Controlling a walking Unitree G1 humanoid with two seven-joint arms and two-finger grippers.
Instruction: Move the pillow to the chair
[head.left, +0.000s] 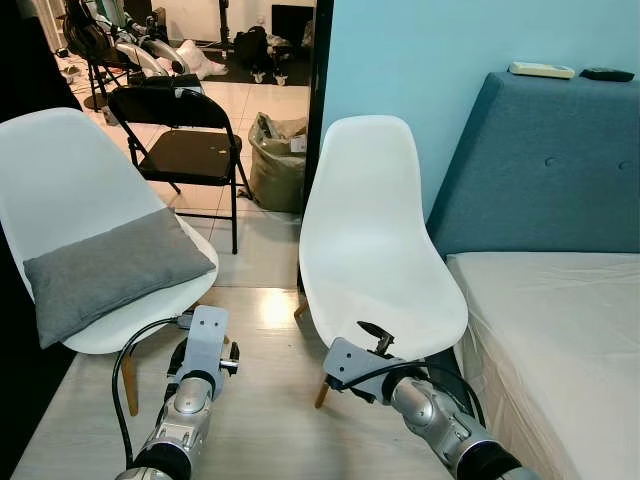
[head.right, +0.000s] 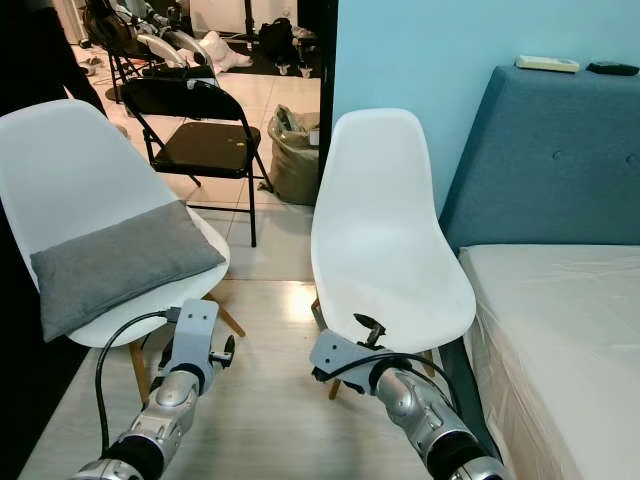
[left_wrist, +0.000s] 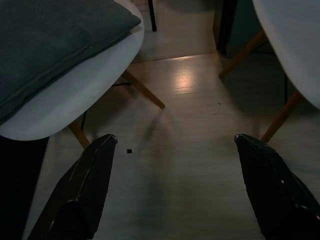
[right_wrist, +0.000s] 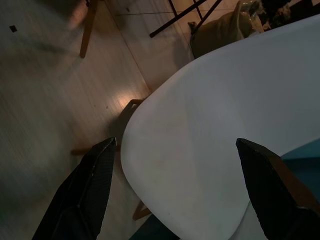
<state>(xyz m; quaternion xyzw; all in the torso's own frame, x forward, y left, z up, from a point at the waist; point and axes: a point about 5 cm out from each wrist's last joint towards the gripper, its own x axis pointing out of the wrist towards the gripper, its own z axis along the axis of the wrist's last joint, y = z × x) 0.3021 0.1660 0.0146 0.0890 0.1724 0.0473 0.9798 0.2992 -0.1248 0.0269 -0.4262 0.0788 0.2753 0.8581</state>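
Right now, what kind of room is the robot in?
Probably a bedroom in a home: a bed with a padded blue headboard stands beside two white chairs, the left one holding a grey pillow.

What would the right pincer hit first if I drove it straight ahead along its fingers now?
Most likely the seat of the empty white chair. The right pincer is open, and that seat lies between its fingers. Depth is hard to judge, so how far ahead it sits is unclear.
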